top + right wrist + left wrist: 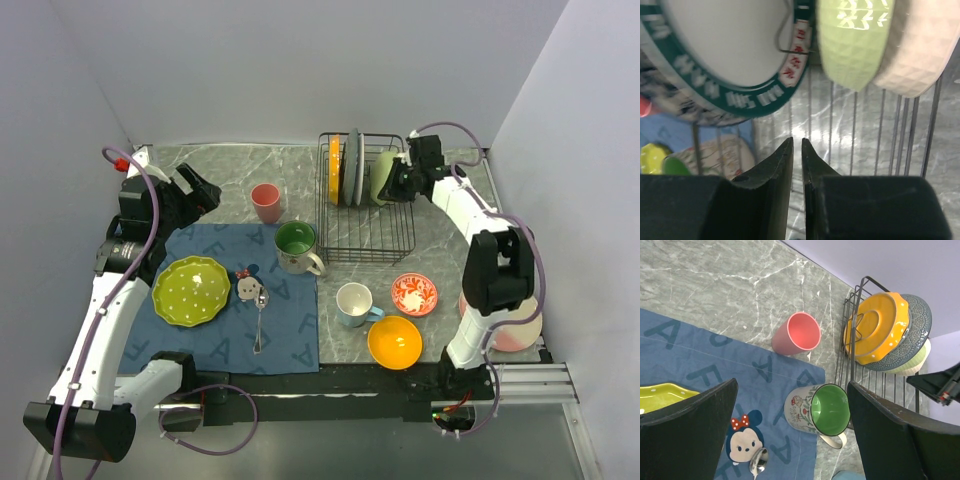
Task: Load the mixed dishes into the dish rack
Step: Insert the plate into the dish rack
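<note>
The black wire dish rack (366, 228) holds an orange plate (334, 160), a grey plate (352, 165) and a green bowl (381, 176), all on edge. My right gripper (394, 186) is inside the rack beside the bowl, shut and empty (796, 142). In the right wrist view a cream bowl (917, 50) is nested behind the green bowl (855, 40). My left gripper (205, 190) hangs wide open and empty above the back left, over the mat (792, 385). Below it are a pink cup (797, 333) and a floral mug (822, 410).
On the blue mat (215, 345) lie a lime-green plate (191, 290), a small Minnie figure (247, 287) and a spoon (260, 320). In front of the rack are a white mug (354, 304), a red-patterned dish (413, 294) and an orange bowl (394, 341). A pink dish (518, 335) sits behind the right arm.
</note>
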Controlling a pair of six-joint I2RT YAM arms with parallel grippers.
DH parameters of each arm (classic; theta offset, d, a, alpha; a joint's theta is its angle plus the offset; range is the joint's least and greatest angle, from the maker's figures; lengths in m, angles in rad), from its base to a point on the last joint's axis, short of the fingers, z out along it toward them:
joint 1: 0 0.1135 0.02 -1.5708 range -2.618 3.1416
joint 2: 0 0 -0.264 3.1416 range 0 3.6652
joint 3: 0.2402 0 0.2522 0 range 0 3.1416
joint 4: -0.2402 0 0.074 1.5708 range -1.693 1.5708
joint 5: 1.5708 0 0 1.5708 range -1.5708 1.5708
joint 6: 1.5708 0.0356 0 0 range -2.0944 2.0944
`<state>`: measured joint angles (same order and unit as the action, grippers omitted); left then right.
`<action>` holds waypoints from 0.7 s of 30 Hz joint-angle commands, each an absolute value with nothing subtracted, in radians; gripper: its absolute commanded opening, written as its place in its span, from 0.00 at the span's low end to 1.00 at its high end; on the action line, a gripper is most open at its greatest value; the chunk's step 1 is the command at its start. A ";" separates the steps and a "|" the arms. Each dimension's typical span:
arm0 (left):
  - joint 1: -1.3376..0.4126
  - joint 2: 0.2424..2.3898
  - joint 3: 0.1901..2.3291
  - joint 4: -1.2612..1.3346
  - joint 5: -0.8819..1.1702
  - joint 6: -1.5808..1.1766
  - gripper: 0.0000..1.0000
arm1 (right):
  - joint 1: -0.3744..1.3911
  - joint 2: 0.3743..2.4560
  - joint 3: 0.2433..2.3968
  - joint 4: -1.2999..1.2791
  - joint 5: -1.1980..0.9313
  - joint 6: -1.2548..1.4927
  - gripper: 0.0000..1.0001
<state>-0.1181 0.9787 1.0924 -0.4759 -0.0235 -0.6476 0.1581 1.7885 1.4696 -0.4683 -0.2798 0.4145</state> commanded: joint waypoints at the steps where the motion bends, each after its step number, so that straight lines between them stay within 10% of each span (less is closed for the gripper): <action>1: -0.114 0.966 1.094 -0.448 -0.025 -0.641 0.97 | 0.150 1.860 1.506 -0.472 -0.196 0.425 0.18; 21: -0.112 0.982 1.091 -0.440 -0.021 -0.644 0.97 | 0.152 2.089 1.746 -0.508 -0.092 0.451 0.14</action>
